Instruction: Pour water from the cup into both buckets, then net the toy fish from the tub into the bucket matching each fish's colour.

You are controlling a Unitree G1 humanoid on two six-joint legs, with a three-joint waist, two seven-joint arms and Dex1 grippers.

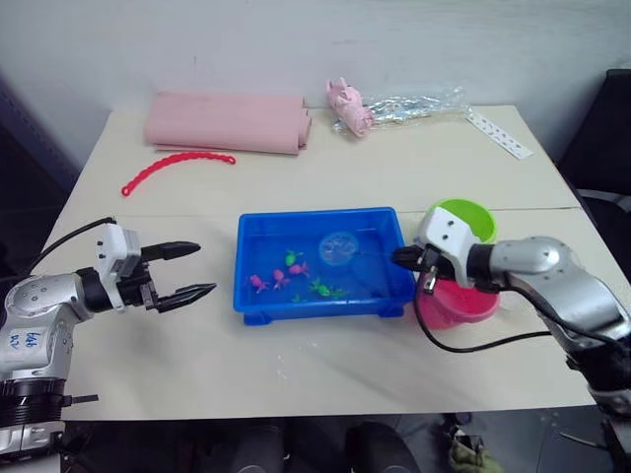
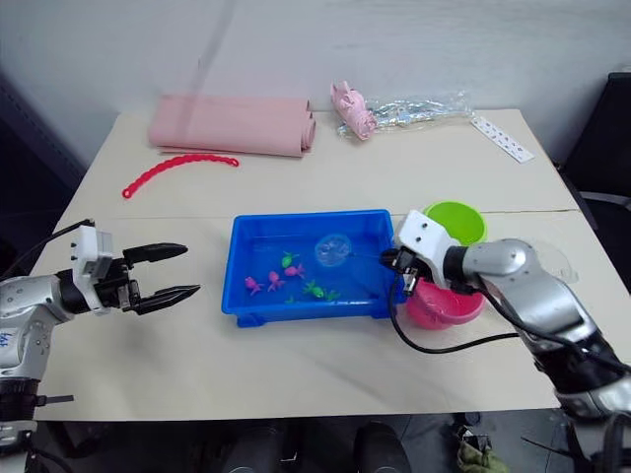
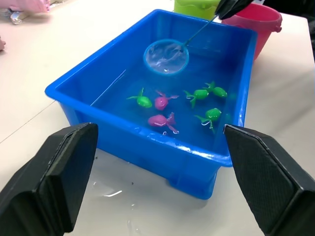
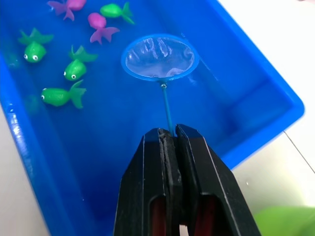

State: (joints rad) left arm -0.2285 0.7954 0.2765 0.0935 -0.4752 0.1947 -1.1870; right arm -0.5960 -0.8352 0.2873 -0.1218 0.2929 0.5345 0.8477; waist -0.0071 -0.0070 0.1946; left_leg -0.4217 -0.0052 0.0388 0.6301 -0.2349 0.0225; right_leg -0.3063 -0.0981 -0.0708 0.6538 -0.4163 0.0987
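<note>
Blue-rimmed and round, the net [image 4: 159, 57] hangs over the far half of the tub [image 1: 258, 302], its thin handle pinched between the closed fingers of the right gripper [image 4: 169, 140] at the tub's right rim. Fine mesh fills the hoop. Small glossy plastic fish [image 3: 162, 101], pink and green, lie clustered nearer the front wall, apart from the net. Just right of the tub sit the pink bucket [image 1: 461, 305] and, behind it, the green bucket [image 1: 471, 217], partly hidden by the right arm. Left of the tub the left gripper [image 1: 177, 271] hovers, spread wide and empty. Farther back lie a rolled pink cloth [image 1: 227, 122], a red bead chain [image 1: 175, 164], a pink toy [image 1: 349, 105] and crinkled clear wrap [image 1: 414, 106].
</note>
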